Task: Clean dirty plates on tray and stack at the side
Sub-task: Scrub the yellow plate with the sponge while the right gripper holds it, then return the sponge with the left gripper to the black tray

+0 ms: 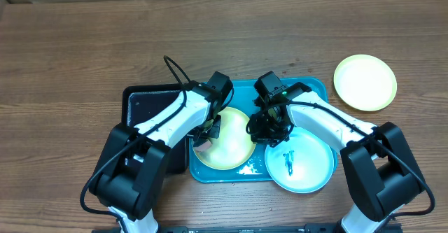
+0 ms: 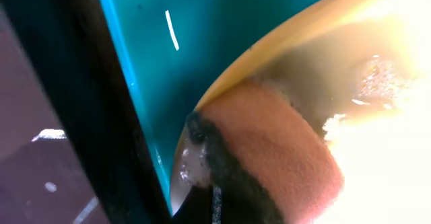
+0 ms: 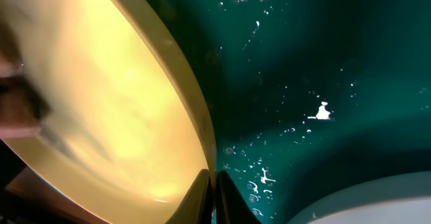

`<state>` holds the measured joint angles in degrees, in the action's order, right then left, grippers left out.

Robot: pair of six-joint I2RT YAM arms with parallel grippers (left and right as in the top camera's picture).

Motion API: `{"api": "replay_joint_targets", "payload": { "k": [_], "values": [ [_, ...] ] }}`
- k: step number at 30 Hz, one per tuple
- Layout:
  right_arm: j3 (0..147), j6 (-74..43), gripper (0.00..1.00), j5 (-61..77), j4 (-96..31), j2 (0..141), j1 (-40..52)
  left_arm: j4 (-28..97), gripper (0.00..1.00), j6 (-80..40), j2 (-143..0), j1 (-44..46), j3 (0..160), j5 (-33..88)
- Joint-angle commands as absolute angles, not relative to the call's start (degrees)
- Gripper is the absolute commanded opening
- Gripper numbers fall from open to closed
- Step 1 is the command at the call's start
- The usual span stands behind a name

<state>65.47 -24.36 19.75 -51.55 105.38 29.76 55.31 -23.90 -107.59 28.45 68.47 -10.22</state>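
Looks about a third done to me. The first yellow-green plate [image 1: 365, 82] is already parked on the counter [image 1: 84, 44] toward the far right corner and looks clean. The second yellow-green plate [image 1: 234, 149] is on the teal tray [image 1: 311, 89], mid-scrub. The left gripper [image 1: 210, 131] seems clamped on a sponge [image 2: 269, 150] pressed onto the plate's sudsy left rim, though its fingers are mostly hidden, so that's partly a guess. The right gripper [image 3: 215, 190] is pinched shut on that plate's right rim, steadying it. The blue plate [image 1: 301, 164], by the tray's near right corner, has a dark smear and looks untouched. So two plates are left to finish and stack.
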Motion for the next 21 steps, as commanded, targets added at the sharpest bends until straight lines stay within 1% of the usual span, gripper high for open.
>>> {"api": "replay_joint_targets", "payload": {
  "k": [1,4,15,21],
  "values": [
    [65.93,-23.83,0.04,16.53,-52.80,104.64,29.15,57.10,0.04,-25.34,-109.06,26.59,71.35,-19.49],
    [65.93,-23.88,0.04,16.56,-52.80,104.64,29.15,58.74,0.04,-25.30,-109.06,26.59,73.78,-21.65],
    [65.93,-23.83,0.04,16.56,-52.62,104.64,29.15,67.20,0.04,-25.30,-109.03,26.52,83.44,-20.84],
    [65.95,-23.59,0.04,16.56,-52.58,104.64,29.15,74.50,0.04,-23.79,-108.81,26.52,90.70,-15.55]
  ]
}}
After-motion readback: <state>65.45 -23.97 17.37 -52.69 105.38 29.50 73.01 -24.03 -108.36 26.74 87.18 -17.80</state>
